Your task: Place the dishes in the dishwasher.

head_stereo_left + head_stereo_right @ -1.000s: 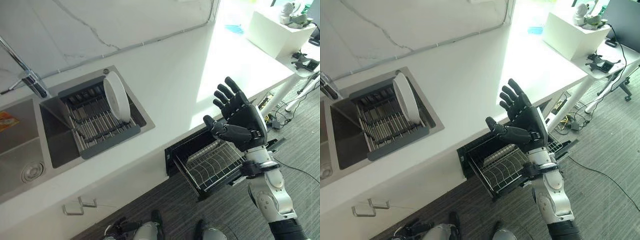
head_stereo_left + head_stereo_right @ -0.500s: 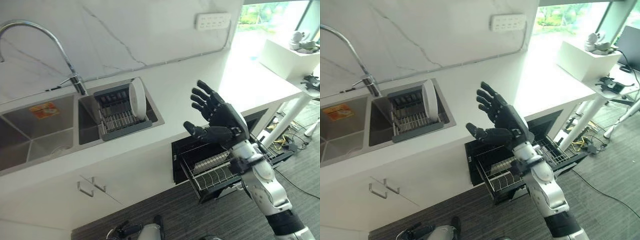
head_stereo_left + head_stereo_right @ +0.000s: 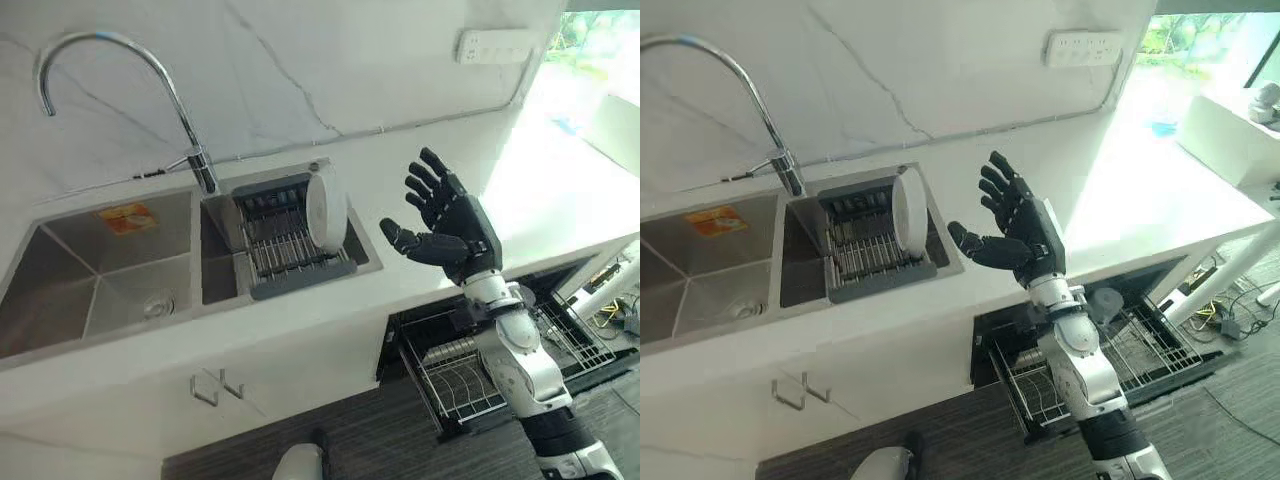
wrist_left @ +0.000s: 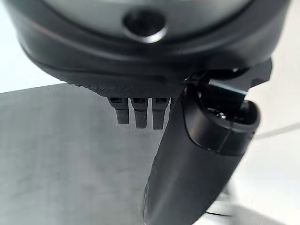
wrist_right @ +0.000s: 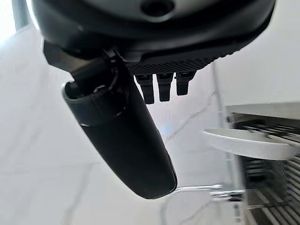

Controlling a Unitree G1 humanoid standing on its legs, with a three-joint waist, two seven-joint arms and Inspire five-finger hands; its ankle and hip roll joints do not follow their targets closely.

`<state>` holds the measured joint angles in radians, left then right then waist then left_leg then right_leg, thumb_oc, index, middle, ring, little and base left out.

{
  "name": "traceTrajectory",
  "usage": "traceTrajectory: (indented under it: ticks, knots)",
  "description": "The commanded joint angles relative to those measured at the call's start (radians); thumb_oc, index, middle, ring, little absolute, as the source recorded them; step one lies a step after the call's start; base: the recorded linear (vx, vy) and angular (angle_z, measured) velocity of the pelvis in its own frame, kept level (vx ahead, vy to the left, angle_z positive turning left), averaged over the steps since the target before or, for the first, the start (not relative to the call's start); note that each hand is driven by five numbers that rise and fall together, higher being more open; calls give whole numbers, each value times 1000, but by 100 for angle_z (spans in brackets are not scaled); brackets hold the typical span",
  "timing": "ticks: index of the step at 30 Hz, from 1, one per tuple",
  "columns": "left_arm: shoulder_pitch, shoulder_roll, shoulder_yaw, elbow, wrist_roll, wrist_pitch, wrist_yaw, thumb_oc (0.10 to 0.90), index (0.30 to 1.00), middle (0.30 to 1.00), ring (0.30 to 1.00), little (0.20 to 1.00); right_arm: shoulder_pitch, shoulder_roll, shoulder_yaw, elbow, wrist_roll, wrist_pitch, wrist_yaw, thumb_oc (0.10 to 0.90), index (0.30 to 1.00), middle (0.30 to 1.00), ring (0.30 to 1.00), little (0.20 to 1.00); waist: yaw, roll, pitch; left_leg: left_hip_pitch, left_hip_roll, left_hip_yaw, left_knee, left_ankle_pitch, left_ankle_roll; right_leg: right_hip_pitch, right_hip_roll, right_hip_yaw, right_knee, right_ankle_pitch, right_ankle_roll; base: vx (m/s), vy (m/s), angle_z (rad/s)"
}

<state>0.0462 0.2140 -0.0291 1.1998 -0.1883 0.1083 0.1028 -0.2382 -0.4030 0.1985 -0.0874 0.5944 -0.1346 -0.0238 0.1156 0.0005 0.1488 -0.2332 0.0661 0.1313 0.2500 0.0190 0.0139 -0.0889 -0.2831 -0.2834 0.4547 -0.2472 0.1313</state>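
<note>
- A white plate [image 3: 324,208] stands on edge in the grey drying rack [image 3: 290,240] inside the sink [image 3: 120,262].
- The right hand [image 3: 452,226] is raised over the white counter [image 3: 400,170] right of the rack, fingers spread, holding nothing.
- Below the counter, the dishwasher rack [image 3: 462,382] is pulled out.
- The left hand [image 4: 197,154] shows its fingers straight, empty.

White plate [image 3: 326,208] (grey rack [image 3: 283,243]), veined marble wall [image 3: 300,60]

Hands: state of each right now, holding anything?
Left hand: fingers straight, open, holding nothing.
Right hand: open, fingers spread, raised over the counter beside the plate, holding nothing.
</note>
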Motion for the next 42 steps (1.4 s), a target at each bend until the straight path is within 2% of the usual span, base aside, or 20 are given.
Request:
traceTrajectory:
  ticks: [1,4,12,17,22,23,30,36,38,42]
  knots:
    - [3,26,21,41,-39,-9,18,800,900,900,900,900,-124,3,-67,-88,13,-136,45,800,900,900,900,900,-22,13,15,77,7,14,50,-180,-28,43,70,-83,-155,117,15,17,-68,-57]
    - [10,26,20,60,-49,-20,-6,800,900,900,900,900,-134,-9,-67,-59,36,-143,28,800,900,900,900,900,-18,-1,2,71,16,25,50,-181,-37,23,53,-90,-155,119,23,57,-127,-17]
    - [25,8,14,85,-25,-35,-5,800,900,900,900,900,-139,-21,-72,-80,7,-110,-25,800,900,900,900,900,-13,-3,-23,29,55,51,50,-153,-73,41,59,-110,-155,67,8,38,-37,7]
    - [46,3,24,87,-14,-36,-13,800,900,900,900,900,-124,-41,-84,-62,18,-129,-25,800,900,900,900,900,-7,-6,-30,29,58,48,50,-153,-77,51,59,-123,-155,61,5,25,-19,9]
    - [57,0,21,92,-3,-40,-22,800,900,900,900,900,-127,-41,-90,-45,33,-112,-1,800,900,900,900,900,4,-6,-34,28,54,29,50,-152,-79,62,63,-126,-155,53,1,59,-13,11]
    - [59,2,19,93,-4,-35,-19,800,900,900,900,900,-142,-38,-83,-32,40,-92,10,800,900,900,900,900,11,-5,-36,25,51,19,50,-150,-80,65,64,-130,-155,50,0,95,-12,4]
    - [70,13,18,112,0,-39,-20,800,900,900,900,900,-208,-20,-38,31,50,-52,-10,800,900,900,900,900,38,-1,-38,14,42,-9,50,-141,-84,70,65,-140,-155,43,-3,64,0,10]
    - [73,19,10,110,13,-58,-39,800,900,900,900,900,-252,-5,-16,93,59,-43,-26,800,900,900,900,900,57,1,-39,3,34,-27,50,-137,-83,77,66,-147,-155,37,-6,34,11,10]
    - [77,18,5,103,2,-57,-38,800,900,900,900,900,-269,7,-8,133,40,-67,-29,800,900,900,900,900,72,3,-38,-4,26,-39,50,-134,-80,87,63,-157,-155,34,-5,47,27,21]
    - [81,25,15,102,-4,-54,-45,800,900,900,900,900,-286,26,3,182,27,-76,-65,800,900,900,900,900,88,9,-43,-10,14,-51,50,-131,-75,97,57,-168,-155,32,-3,27,24,16]
